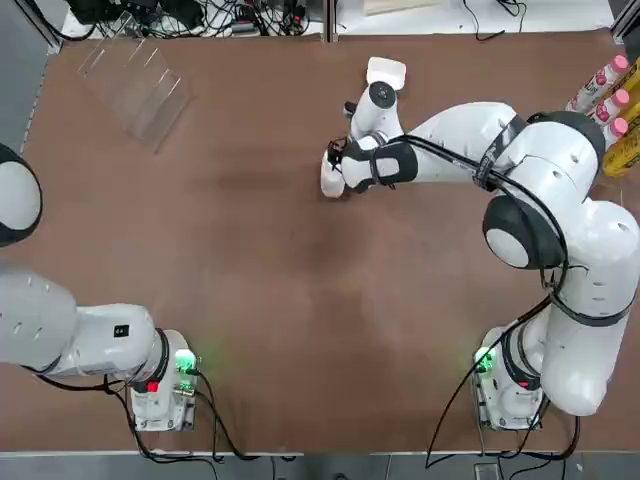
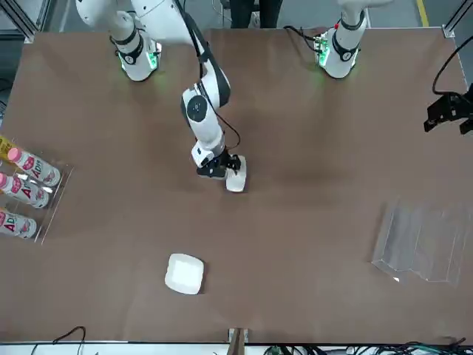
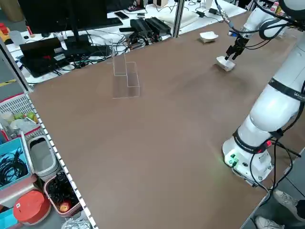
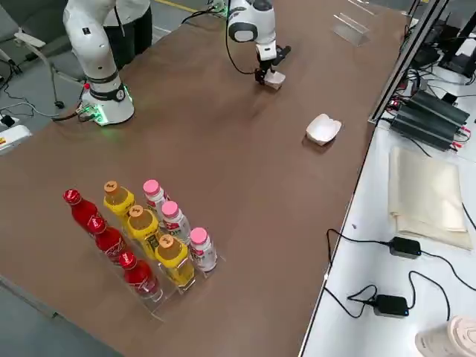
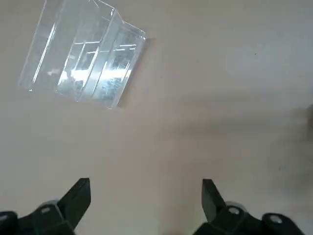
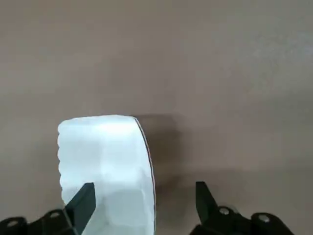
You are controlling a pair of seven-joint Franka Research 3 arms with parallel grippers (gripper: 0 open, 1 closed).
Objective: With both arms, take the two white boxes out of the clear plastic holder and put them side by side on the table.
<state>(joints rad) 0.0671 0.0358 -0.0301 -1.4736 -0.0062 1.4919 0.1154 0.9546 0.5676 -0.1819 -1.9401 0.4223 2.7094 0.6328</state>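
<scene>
One white box (image 1: 331, 178) stands on its edge on the table (image 1: 250, 280) near the middle. My right gripper (image 2: 219, 168) is down at it. In the right wrist view the box (image 6: 105, 156) sits off to one side between the spread fingers, against one fingertip (image 6: 84, 198), and the gripper (image 6: 143, 196) is open. The second white box (image 1: 386, 72) lies flat near the far edge, just beyond the right arm. The clear plastic holder (image 1: 135, 88) lies at the far left with nothing in its slots. My left gripper (image 5: 146, 196) hovers open above bare table, short of the holder (image 5: 83, 61).
A clear rack of pink-capped, yellow and red bottles (image 4: 149, 238) stands at the table's right edge. Cables and power units (image 3: 147, 26) line the bench beyond the far edge. Both arm bases (image 1: 165, 385) sit at the near edge.
</scene>
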